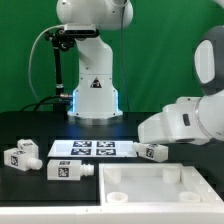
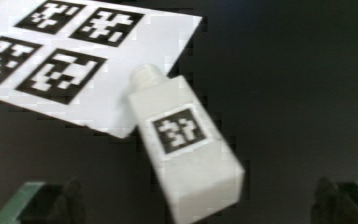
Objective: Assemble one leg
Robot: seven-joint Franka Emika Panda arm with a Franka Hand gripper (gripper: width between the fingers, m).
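You've got the arm (image 1: 185, 120) low over the black table (image 1: 30, 130), at the exterior view's right. In that view its bulk hides the gripper from you.

Go to the wrist view: the gripper (image 2: 190, 205) has its fingers (image 2: 37, 203) spread wide. One dark tip sits in each lower corner of the picture, clamped on nothing. The leg (image 2: 185, 135) lies flat on the table in the line between them. Neither tip touches it. Its tag faces up, and its narrower stub reaches the edge of the marker board (image 2: 78, 55).

In the exterior view you find that same leg (image 1: 153, 152) just off the marker board's (image 1: 92, 148) end on the exterior view's right, tucked close under the arm.

Three more are out there for you. A second leg (image 1: 68, 170) lies in front of the board, near the corner of the square panel (image 1: 150, 185). A third and a fourth leg (image 1: 20, 155) lie well out toward the exterior view's left. All three are on the table.
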